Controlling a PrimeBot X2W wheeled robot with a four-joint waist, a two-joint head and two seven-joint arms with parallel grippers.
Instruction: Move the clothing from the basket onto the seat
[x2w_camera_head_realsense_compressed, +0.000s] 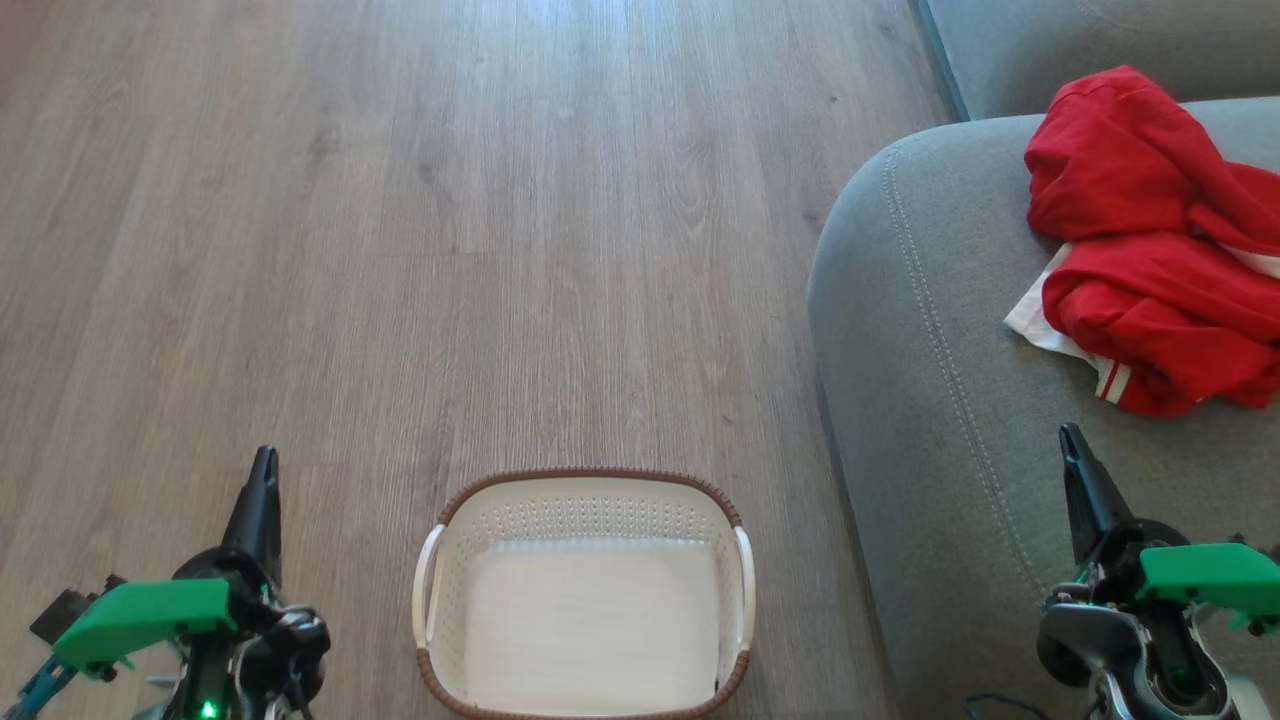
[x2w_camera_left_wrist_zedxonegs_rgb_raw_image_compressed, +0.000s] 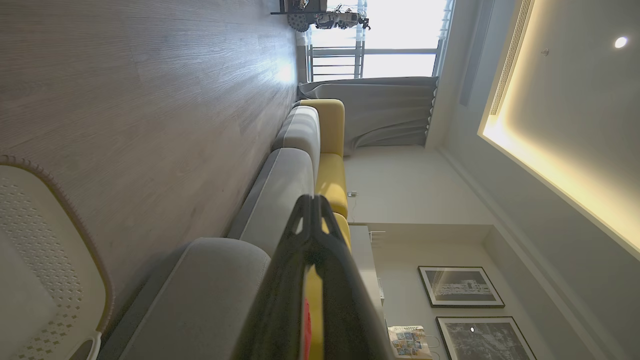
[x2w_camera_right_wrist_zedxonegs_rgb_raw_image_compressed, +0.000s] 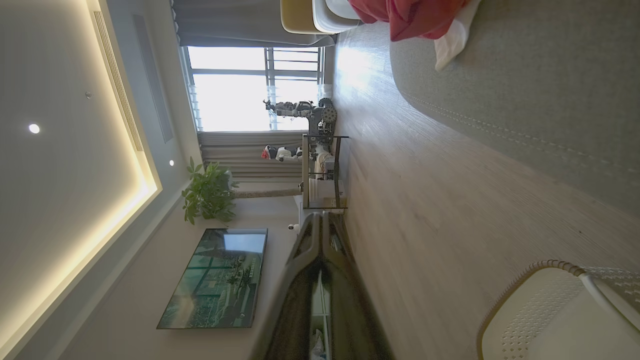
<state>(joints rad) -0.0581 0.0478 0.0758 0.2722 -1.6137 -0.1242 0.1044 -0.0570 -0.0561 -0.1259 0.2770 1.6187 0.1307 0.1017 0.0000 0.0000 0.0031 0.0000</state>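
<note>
— Left pincer (x2w_camera_head_realsense_compressed: 265, 458): how does it stand?
— Pressed shut on nothing, its two dark fingers meeting in one thin point above the wood-grain floor (x2w_camera_head_realsense_compressed: 400, 250). The right pincer (x2w_camera_head_realsense_compressed: 1072, 436) is closed and empty too, with its tip over the sofa cushion (x2w_camera_head_realsense_compressed: 930, 420).
— And the clothes (x2w_camera_head_realsense_compressed: 1140, 250)?
— They lie in a soft, crumpled red heap on the cushion, well apart from the basket (x2w_camera_head_realsense_compressed: 590, 474). A white panel and thin white stripes show at the lower edge. The heap runs off the right border, so part of it is cut off, and I cannot tell how many garments it holds.
— What is the basket like?
— It is cream plastic with rounded corners and walls pierced by small holes. It has a brown woven-look rim and a white handle on each side, and its smooth pale bottom is bare. It stands on the floor between the pincers, near the cushion.
— And the cushion's surface?
— Grey-green woven fabric with a rounded edge and a double row of stitching following the curve.
</note>
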